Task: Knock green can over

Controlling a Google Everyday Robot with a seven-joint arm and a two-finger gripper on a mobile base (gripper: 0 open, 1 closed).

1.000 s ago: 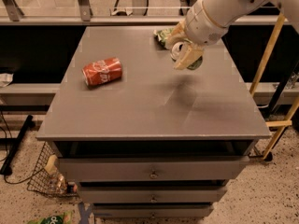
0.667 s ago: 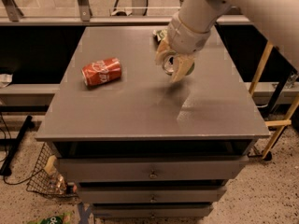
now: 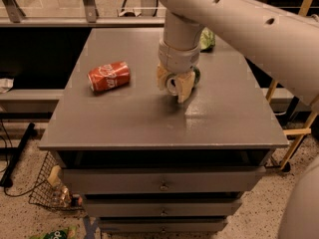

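A: In the camera view, where is the gripper (image 3: pixel 173 89)?

B: Low over the middle of the grey bench (image 3: pixel 149 128), at the end of a thick pale arm (image 3: pixel 239 19) that comes in from the upper right of the picture. Its tan fingers (image 3: pixel 184 88) point down, with the tips at or just above the bench top.

A: Spread or pressed together?

B: Pinching. The fingers sit on either side of the green can (image 3: pixel 196 75). A round silver end shows between them, and a sliver of dark green body sticks out on the gripper's far right side. Most of the can is hidden behind the gripper.

A: Is the can upright or tipped?

B: I cannot tell. Too little of it shows.

A: What else is near the gripper?

B: A red cola can (image 3: pixel 108 76) lies on its side well apart from the gripper, toward the picture's left. Beyond the gripper, near the bench's far edge, a crinkled green bag (image 3: pixel 207 39) peeks out from behind the arm.

A: And below?

B: Drawers (image 3: pixel 164 185) run under the bench top, in front of and beneath the gripper, and a wire basket (image 3: pixel 50 193) stands on the speckled floor at the lower left
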